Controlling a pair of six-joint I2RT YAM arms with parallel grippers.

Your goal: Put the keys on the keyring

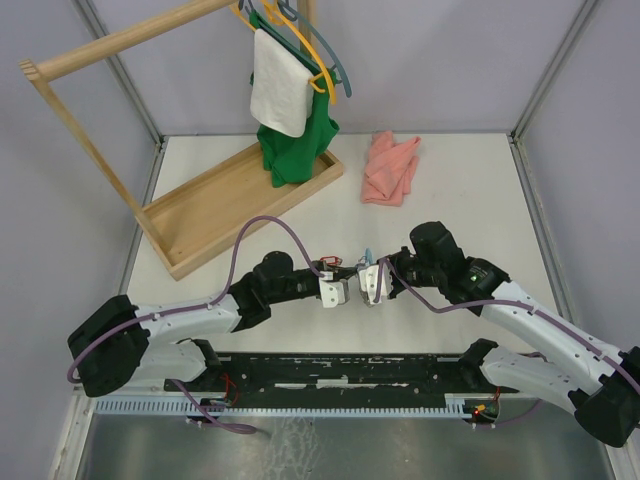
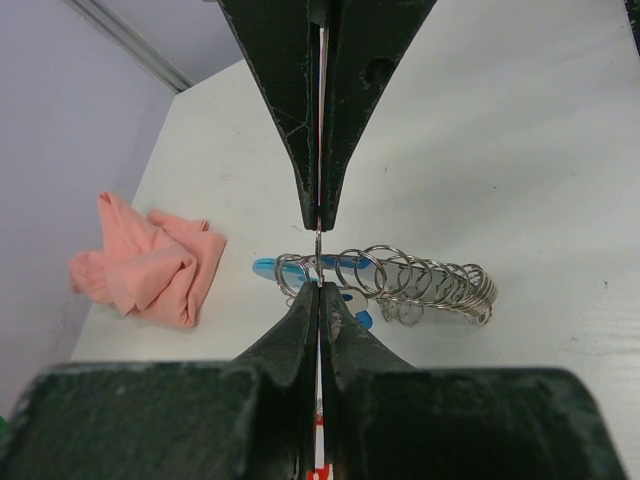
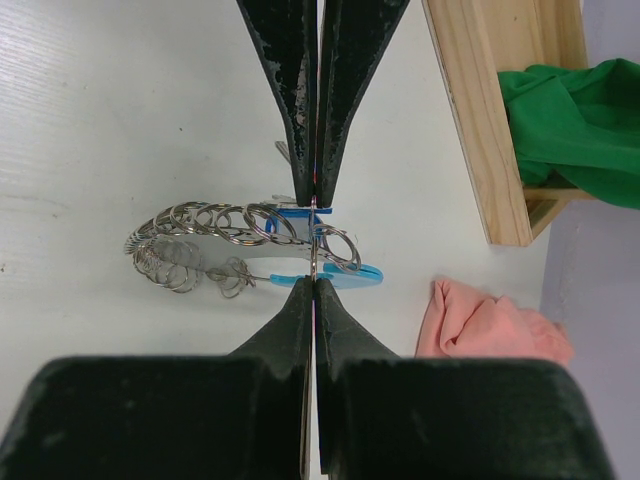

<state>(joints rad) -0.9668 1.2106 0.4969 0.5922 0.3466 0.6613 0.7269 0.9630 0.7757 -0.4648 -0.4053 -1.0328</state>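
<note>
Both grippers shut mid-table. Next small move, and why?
Probably ease the left gripper forward, feeding its thin edge-on metal sliver, likely a key, toward the blue end of the keyring. The right gripper looks shut on that end, steadying it just ahead.

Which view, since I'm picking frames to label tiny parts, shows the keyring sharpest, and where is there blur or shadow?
Left wrist: keyring crisp, faint soft shadow under it; left tool dark, softer near the lens. Right wrist: it is equally crisp; right tool likewise dark. Top external: even light, no glare, but the keyring is tiny and mostly hidden between the tools.
</note>
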